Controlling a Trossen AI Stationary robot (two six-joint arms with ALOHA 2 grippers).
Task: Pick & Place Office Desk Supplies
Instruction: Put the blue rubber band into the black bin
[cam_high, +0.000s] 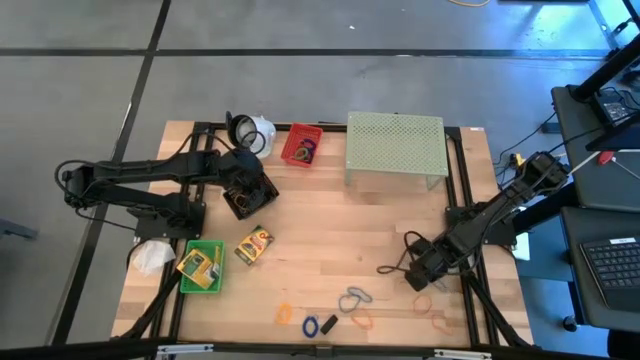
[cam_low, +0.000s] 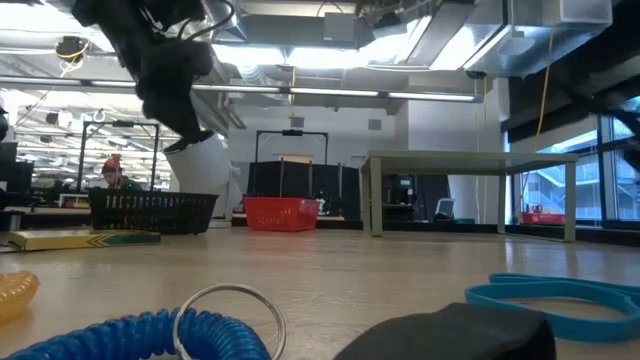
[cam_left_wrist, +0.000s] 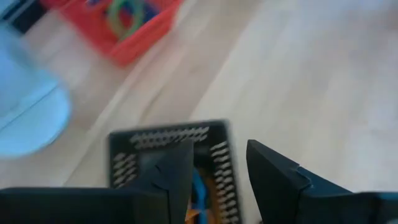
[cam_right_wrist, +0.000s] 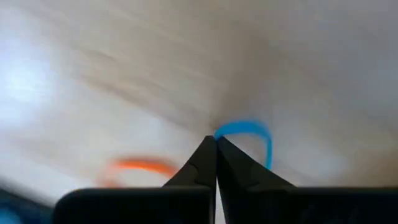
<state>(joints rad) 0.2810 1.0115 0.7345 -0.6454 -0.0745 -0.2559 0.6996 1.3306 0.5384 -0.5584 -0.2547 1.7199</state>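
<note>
Right gripper (cam_right_wrist: 216, 144) is down at the near-right part of the wooden table (cam_high: 330, 240), fingers pressed together. In its wrist view the tips meet right at the edge of a thin blue rubber-band loop (cam_right_wrist: 252, 134). Looks pinched, but the view is blurred, so I can't confirm the band is actually caught. The loop sits just ahead of the tips, its curve bulging away from the gripper. A thin orange rubber-band loop (cam_right_wrist: 137, 165) lies on the table beside it, untouched.

Left gripper (cam_left_wrist: 217, 168) hangs over a small black mesh basket (cam_left_wrist: 168, 140) at the left-back of the table, fingers parted, nothing between them; blue and orange items show inside the basket under it. The red plastic basket (cam_high: 301, 146) with coloured bands stands just behind, next to the pale green mesh stand (cam_high: 395, 148).

Remaining supplies: yellow-green crayon box (cam_high: 254, 245) loose mid-left, another in the green tray (cam_high: 214, 250), and a cluster of clips and loops along the near edge, incl. a blue coiled loop (cam_high: 310, 326).

Judgement: the right arm is nearer the blue band and the near-edge cluster; next is a lift to check that the band comes up with it. Thin band could slip out.
</note>
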